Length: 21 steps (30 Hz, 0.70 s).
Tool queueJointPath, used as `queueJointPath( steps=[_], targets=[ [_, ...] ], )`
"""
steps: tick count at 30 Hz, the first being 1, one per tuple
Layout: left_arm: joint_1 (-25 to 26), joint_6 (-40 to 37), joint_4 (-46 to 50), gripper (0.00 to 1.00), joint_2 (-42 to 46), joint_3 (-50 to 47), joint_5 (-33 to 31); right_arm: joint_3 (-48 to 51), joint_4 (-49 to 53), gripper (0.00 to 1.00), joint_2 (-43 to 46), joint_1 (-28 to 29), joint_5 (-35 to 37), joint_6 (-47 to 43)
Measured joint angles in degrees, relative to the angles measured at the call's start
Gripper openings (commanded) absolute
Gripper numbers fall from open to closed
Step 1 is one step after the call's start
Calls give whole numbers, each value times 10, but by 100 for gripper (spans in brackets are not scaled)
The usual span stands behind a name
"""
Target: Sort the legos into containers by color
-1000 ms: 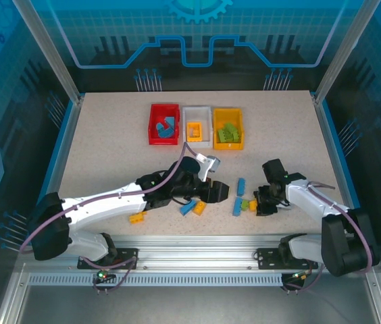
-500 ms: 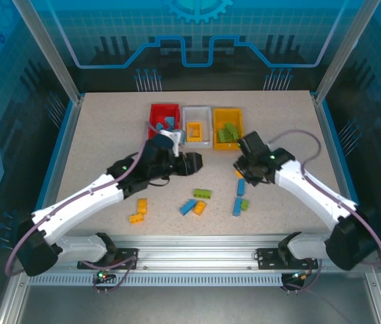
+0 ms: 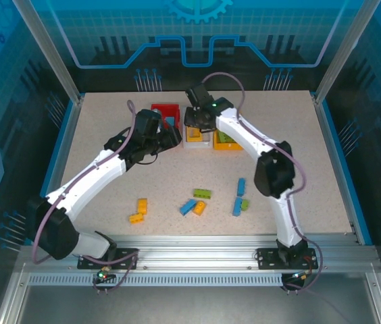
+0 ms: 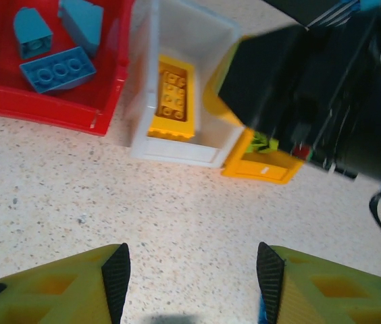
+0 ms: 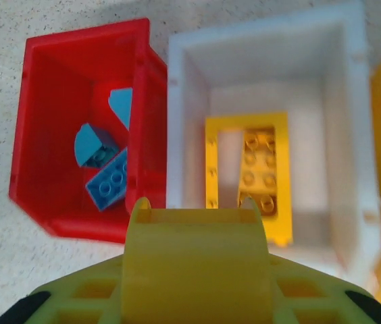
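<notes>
Three containers, red (image 3: 167,106), white (image 3: 194,142) and yellow (image 3: 228,146), and eight loose legos (image 3: 202,194) are counted overhead. In the wrist views, the left gripper (image 4: 194,270) is seen parted and empty, and the right gripper (image 5: 195,304) is seen clamped on a yellow lego (image 5: 194,243).

Three containers (image 5: 258,40) (red, white, yellow) and eight loose legos (image 3: 202,194): three blue, two green, three yellow-orange.

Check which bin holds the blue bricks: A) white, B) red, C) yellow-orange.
B: the blue bricks lie inside the red bin, while the white bin next to it holds only yellow-orange pieces.
</notes>
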<state>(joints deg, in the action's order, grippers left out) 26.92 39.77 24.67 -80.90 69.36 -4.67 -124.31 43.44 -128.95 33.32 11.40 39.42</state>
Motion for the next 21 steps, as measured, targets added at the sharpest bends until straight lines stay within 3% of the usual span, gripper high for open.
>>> queueJointPath(
  steps=[4,7,16,21],
  targets=[
    [-4,4,-2,55,-23,16,4,-122,33,28,-106,-17,-6,-40],
    [-3,4,-5,55,-24,19,6,-149,52,30,-146,-29,-14,-54],
    [-4,4,-10,55,-24,19,6,-165,63,30,-166,-33,-23,-87],
    [-4,4,-10,55,-24,19,7,-180,53,30,-168,-33,9,-120]
  ],
)
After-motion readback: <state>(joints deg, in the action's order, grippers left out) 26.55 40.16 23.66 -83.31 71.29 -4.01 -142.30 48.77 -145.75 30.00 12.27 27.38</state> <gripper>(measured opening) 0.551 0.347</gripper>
